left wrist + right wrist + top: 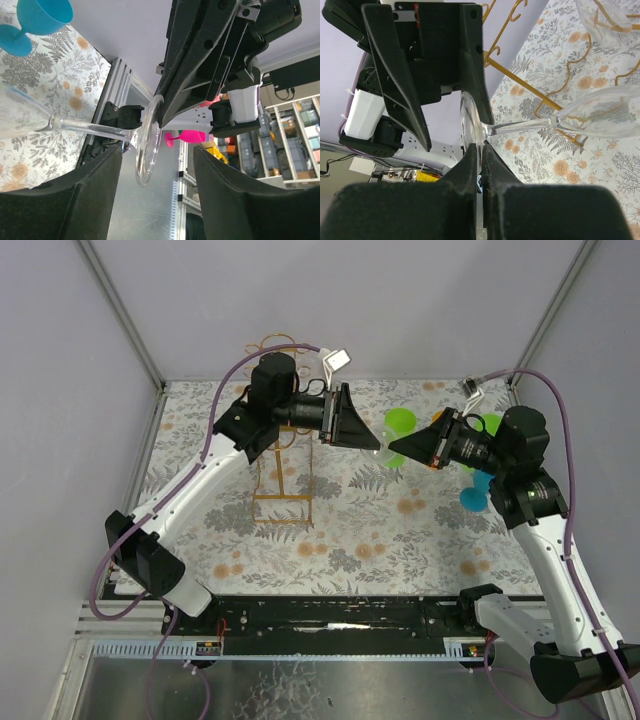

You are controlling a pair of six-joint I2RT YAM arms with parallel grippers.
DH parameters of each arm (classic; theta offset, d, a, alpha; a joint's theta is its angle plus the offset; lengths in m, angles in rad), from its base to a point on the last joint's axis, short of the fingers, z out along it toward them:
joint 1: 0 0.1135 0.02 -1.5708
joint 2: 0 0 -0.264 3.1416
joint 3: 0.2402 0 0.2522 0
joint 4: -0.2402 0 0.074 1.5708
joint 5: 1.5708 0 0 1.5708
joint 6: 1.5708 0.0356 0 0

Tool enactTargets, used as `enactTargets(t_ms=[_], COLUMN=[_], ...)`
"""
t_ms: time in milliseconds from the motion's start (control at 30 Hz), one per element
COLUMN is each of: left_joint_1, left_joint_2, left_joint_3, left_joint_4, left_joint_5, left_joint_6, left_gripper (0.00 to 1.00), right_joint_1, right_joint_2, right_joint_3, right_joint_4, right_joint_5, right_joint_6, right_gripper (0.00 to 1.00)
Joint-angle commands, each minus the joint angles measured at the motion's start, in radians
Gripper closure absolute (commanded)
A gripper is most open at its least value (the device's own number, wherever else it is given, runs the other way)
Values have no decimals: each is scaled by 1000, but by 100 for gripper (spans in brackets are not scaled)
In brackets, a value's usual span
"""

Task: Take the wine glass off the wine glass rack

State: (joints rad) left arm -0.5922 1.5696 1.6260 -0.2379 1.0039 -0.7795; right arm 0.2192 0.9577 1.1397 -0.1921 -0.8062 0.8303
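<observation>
Clear wine glass (pixel 600 112) foot pinched by R gripper (pixel 480 152); L gripper (pixel 157 155) spread round it.

Gold-orange wire wine glass rack (pixel 283 501). Clear wine glass (pixel 600 112). Table cover (pixel 350 535) white with grey fern leaves, orange flowers. Green goblet (pixel 400 421) toward far edge, blue goblet (pixel 474 498) by right edge.

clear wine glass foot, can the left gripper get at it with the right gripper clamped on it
Probably yes: the left gripper stands open with the foot of the clear wine glass between its fingers. The right gripper pinches just one edge of that foot, so the rest looks free.
</observation>
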Motion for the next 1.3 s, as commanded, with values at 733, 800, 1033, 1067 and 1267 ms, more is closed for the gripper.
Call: enactTargets(t_ms=[733, 800, 1033, 1067, 1267], left_joint_1=[-28, -28, -66, -85, -308], left_joint_2=[-43, -38, 9, 11, -31], left_joint_3=[47, 83, 252, 273, 260], left_joint_4=[16, -47, -311, -354, -493], left_joint_5=[58, 37, -95, -134, -472], left_joint_6=[100, 170, 522, 596, 1007], left_gripper=[100, 100, 100, 100, 100], right_joint_1=[42, 42, 42, 42, 43], right_joint_2=[-22, -42, -104, -104, -64], right_joint_3=[16, 52, 222, 253, 444], right_joint_4=[9, -70, -302, -352, -563], right_joint_5=[29, 78, 316, 347, 465], right_joint_6=[-112, -171, -306, -321, -360], right_gripper=[81, 65, 15, 13, 8])
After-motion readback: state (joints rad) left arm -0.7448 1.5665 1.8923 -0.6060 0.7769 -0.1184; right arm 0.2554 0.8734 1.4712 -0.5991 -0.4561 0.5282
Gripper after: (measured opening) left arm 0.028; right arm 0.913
